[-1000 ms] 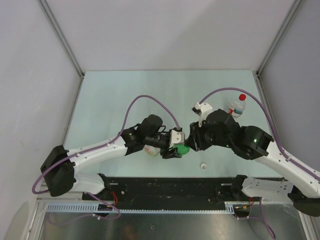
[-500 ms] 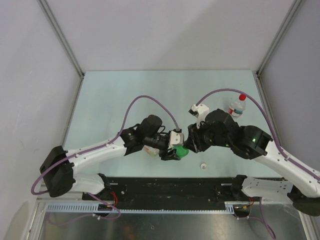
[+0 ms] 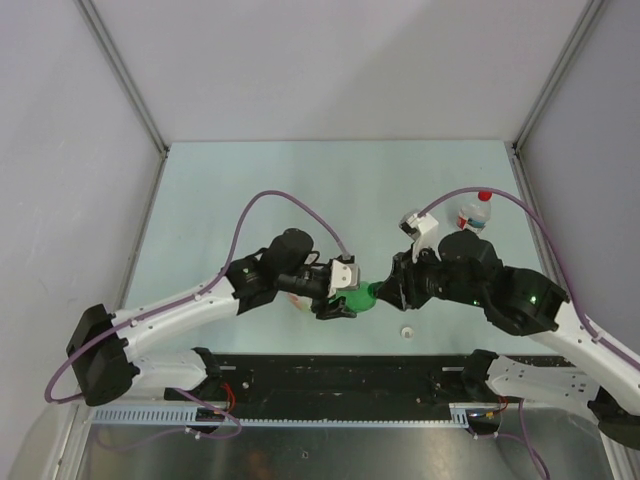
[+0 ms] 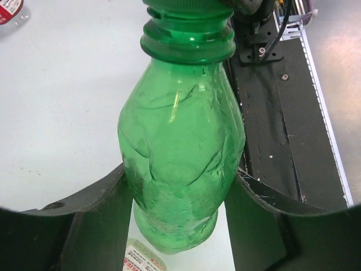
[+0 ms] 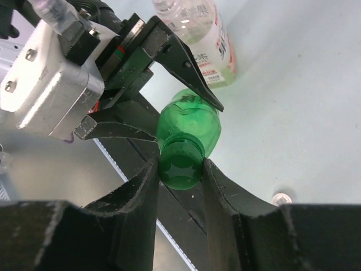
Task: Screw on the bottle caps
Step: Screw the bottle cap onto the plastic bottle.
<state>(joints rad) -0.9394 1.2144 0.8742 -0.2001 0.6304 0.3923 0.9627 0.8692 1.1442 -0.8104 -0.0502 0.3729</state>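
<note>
My left gripper [image 3: 343,300] is shut on the body of the green bottle [image 3: 363,297], holding it sideways above the table's near edge; its fingers [image 4: 107,197] clamp both sides of the bottle [image 4: 180,130]. My right gripper [image 3: 388,292] is shut on the green cap [image 5: 180,165], which sits on the neck of the bottle [image 5: 194,121]. The white cap [image 3: 407,331] lies loose on the table and also shows in the right wrist view [image 5: 280,198]. The red cap [image 3: 485,195] sits on the small clear bottle [image 3: 472,215] at the back right.
The wider clear orange-labelled bottle [image 3: 298,300] lies on the table under my left gripper; it also shows in the right wrist view [image 5: 206,39]. The black base strip [image 3: 340,370] runs along the near edge. Grey walls [image 3: 330,70] enclose the table.
My right wrist has turned on the green cap and its arm has shifted right. My left arm has shifted slightly left. The green bottle stays held between both grippers.
</note>
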